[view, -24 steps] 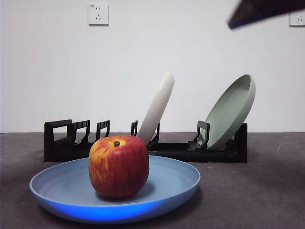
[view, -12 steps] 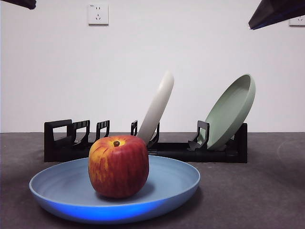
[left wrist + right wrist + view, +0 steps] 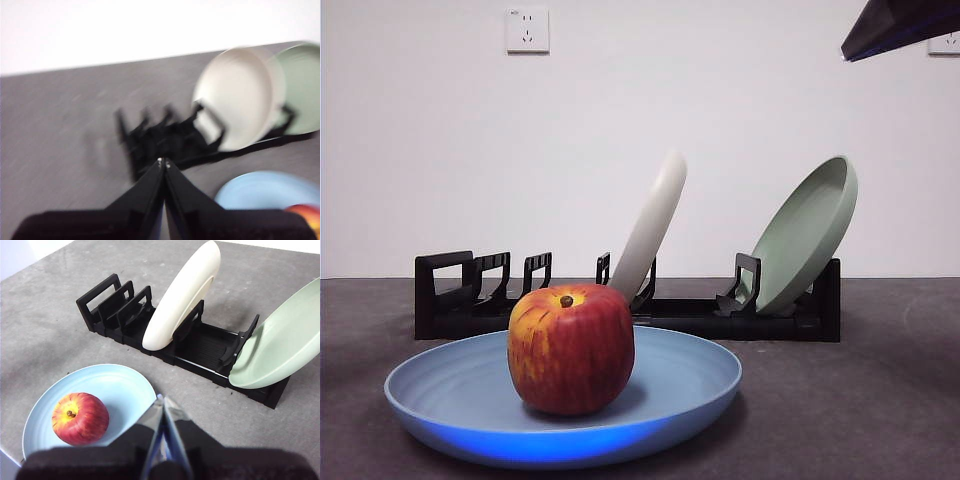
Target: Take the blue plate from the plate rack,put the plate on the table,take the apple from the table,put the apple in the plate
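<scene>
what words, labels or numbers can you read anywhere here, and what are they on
None can be read.
Wall socket: a tiny mark at its top corner, too small to read.
Blue plate, apple, cream-white plate, pale green plate, plate rack: no print or stickers visible.
Left wrist view: too blurred to show any text.

Right gripper (image 3: 163,401) at 6 o'clock, jaws pressed together. Apple (image 3: 80,418) at 8 o'clock inside blue plate (image 3: 115,390) on table (image 3: 45,325). Plate rack (image 3: 200,347) centred, cream-white plate (image 3: 184,293) at 12 o'clock, pale green plate (image 3: 282,345) at 3 o'clock.
</scene>
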